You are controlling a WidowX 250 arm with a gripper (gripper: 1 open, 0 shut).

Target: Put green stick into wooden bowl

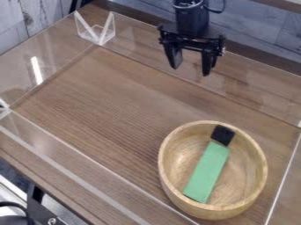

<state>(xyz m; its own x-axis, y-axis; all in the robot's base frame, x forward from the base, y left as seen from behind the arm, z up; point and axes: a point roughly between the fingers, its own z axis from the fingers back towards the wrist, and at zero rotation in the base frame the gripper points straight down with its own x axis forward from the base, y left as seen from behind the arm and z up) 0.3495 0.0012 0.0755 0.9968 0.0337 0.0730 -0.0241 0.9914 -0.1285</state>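
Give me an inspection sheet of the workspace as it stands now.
Surface: wood-grain table, bare in the middle, clear wall panels along its edges.
Job's things: green stick lies inside the wooden bowl, front right.
Clutter: small black cube in the bowl at the stick's far end; clear folded stand at back left.
Grippers: gripper at the back, pointing down, jaws open, holding nothing.
Cables: black cable at the top of the gripper, another at the bottom left corner.
Surroundings: grey plank wall behind.
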